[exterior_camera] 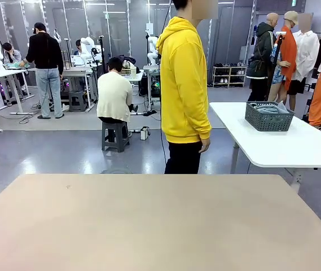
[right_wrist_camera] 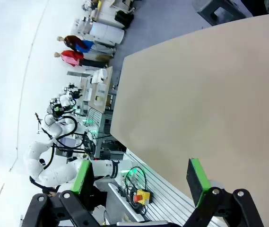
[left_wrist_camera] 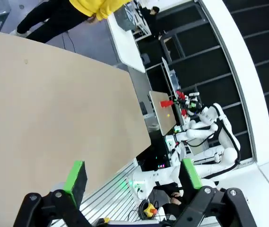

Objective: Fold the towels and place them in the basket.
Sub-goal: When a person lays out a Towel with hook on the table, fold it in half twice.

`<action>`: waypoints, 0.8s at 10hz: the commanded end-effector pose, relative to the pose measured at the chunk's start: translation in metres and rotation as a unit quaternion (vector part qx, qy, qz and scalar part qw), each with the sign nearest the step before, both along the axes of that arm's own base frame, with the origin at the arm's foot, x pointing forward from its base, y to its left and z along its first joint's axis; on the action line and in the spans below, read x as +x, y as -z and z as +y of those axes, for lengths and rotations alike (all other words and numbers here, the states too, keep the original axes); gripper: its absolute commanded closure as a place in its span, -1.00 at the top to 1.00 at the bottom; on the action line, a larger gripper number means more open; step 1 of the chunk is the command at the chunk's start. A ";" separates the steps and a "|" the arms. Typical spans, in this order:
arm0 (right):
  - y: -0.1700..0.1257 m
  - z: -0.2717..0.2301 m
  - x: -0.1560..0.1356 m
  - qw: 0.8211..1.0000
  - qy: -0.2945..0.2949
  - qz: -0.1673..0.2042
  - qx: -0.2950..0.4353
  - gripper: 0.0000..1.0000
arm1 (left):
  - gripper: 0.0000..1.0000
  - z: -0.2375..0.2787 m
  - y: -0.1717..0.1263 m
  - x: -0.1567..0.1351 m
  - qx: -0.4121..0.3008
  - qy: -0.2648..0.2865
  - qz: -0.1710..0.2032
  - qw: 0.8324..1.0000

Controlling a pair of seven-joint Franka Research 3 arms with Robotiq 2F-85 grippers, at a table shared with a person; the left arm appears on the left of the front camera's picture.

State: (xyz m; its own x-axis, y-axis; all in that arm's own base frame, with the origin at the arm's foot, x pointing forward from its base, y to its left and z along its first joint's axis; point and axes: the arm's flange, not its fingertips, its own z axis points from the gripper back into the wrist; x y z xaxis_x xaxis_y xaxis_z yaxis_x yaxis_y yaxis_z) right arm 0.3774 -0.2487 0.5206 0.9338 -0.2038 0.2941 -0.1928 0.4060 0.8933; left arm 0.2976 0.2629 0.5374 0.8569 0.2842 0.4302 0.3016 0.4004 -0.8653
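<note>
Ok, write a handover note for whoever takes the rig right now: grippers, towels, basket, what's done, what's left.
Left gripper: open, holding nothing, over the table.
Right gripper: open, holding nothing.
Basket: on the white side table, right of the person; pale cloth in it, possibly the towels.
Done: cannot tell whether that cloth is folded.
Left: check the basket's contents, then fold anything unfolded.

A person in a yellow hoodie (exterior_camera: 185,79) stands just beyond the beige table (exterior_camera: 160,226); a white table (exterior_camera: 295,148) farther off
</note>
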 end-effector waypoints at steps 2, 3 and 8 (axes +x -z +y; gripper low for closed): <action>0.003 -0.001 -0.007 1.000 -0.006 -0.025 0.010 1.00 | 1.00 -0.010 0.003 -0.003 0.004 0.001 -0.023 1.000; 0.002 -0.001 -0.009 0.999 -0.011 -0.029 0.008 1.00 | 1.00 0.003 0.005 -0.005 -0.003 -0.007 0.001 1.000; 0.005 -0.006 -0.005 1.000 0.002 -0.005 0.006 1.00 | 1.00 0.003 0.005 -0.005 -0.003 -0.007 0.001 1.000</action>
State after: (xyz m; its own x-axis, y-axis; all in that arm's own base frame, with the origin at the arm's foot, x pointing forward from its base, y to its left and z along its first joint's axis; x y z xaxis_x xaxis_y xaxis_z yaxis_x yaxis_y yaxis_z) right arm 0.3720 -0.2556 0.5146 0.9304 -0.2083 0.3016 -0.2006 0.3991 0.8947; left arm 0.2927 0.2644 0.5285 0.8558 0.2981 0.4228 0.2849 0.4106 -0.8661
